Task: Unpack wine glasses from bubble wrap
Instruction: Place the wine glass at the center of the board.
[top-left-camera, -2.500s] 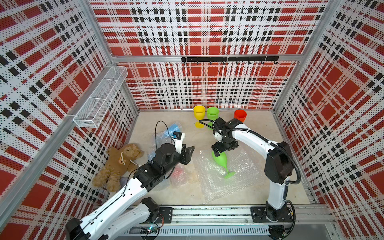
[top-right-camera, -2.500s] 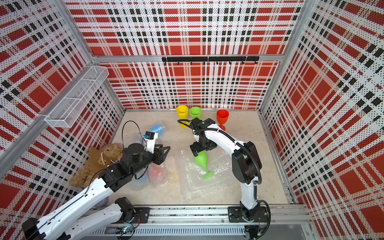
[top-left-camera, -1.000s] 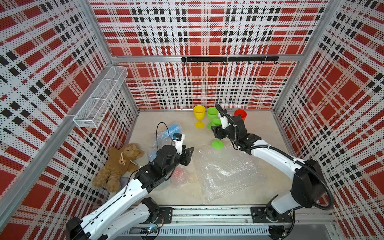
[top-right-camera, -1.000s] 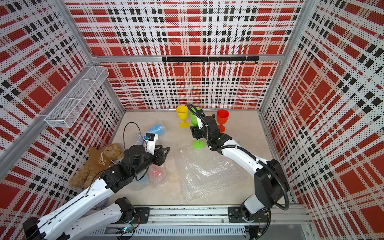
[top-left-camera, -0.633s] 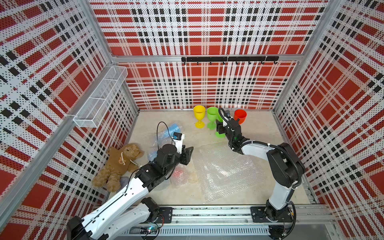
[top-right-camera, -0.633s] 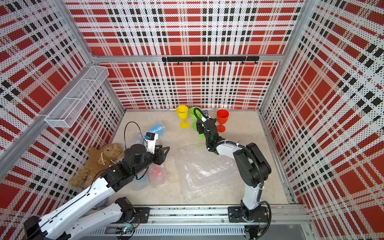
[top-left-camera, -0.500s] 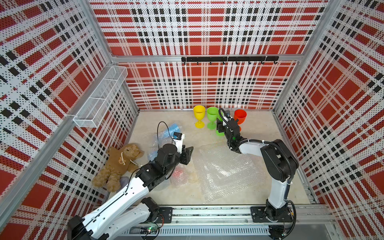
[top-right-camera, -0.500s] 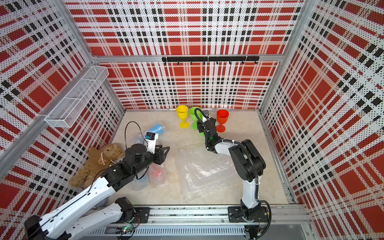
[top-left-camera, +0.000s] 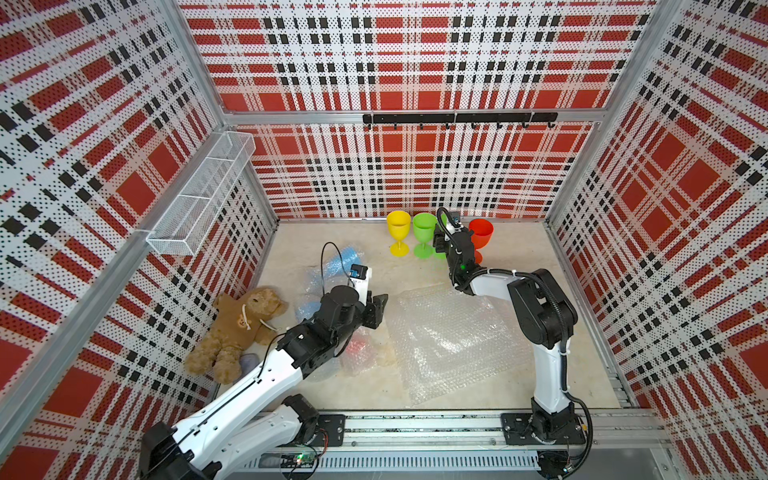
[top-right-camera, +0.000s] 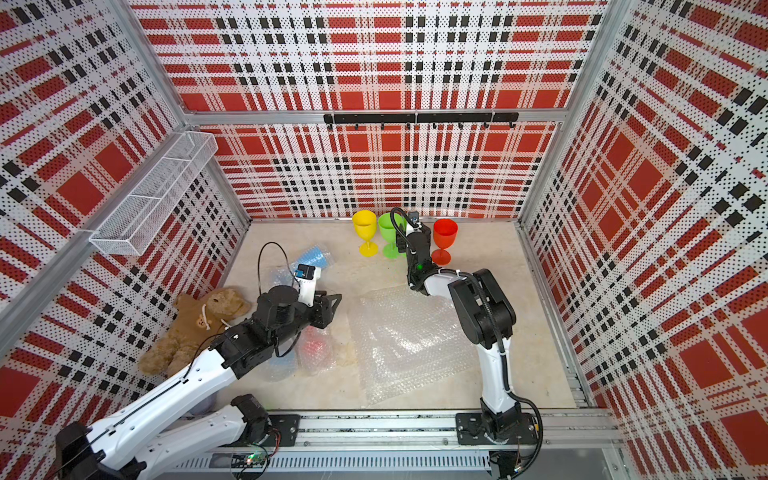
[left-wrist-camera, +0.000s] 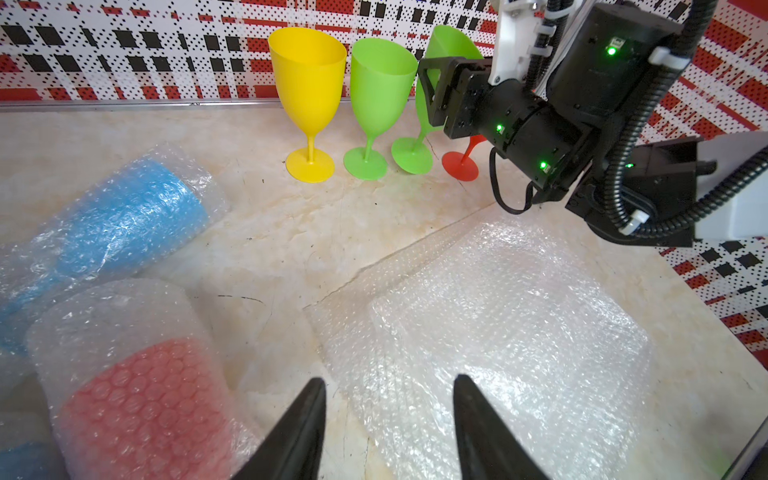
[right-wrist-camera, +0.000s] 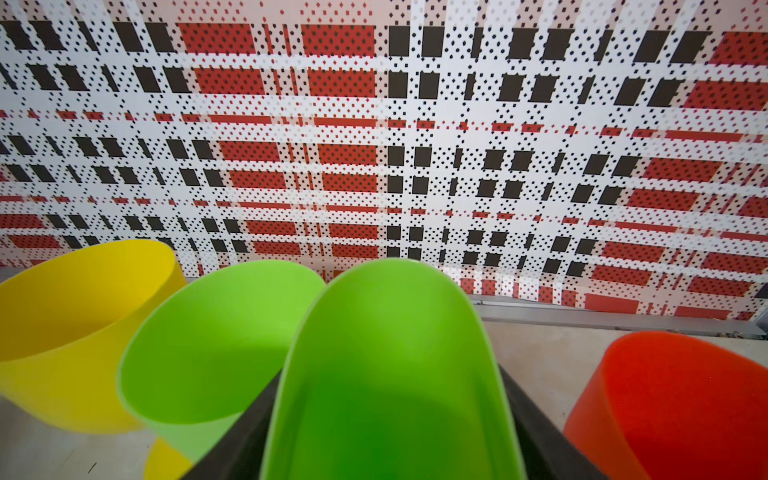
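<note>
- Right gripper (left-wrist-camera: 436, 89): its dark fingers (right-wrist-camera: 237, 449) press either side of the smooth bowl of the tilted green goblet (right-wrist-camera: 386, 374), pinching it
- Tilted green goblet: opaque matte plastic with a thin stem and a round flat foot; it leans in the left wrist view, foot low at the floor (top-left-camera: 415, 274) between the feet of its neighbours
- Back row by the plaid wall, upright: yellow goblet (top-left-camera: 398, 226), green goblet (top-left-camera: 424, 228) just beside it, then the held one, then the red goblet (top-left-camera: 481, 233)
- Left gripper (left-wrist-camera: 386, 424): black tapered fingers (left-wrist-camera: 307, 419) spread apart with nothing between them, hovering over the near edge of the flat sheets (left-wrist-camera: 498, 324)
- Flat sheets: clear, glossy bubble wrap, dimpled with small air cells, stacked loosely and slightly crumpled in mid-floor, apart from the goblet row
- Blue bundle (left-wrist-camera: 124, 220): a blue goblet on its side inside a cloudy bubble-wrap roll, near the left arm
- Red bundle (left-wrist-camera: 141, 399): a red goblet wrapped the same way, its colour showing through round bubbles, just beside the left gripper
- Teddy bear (top-left-camera: 237, 328): brown and plush, sprawled by the left wall
- Floor: beige, marbled and smooth
</note>
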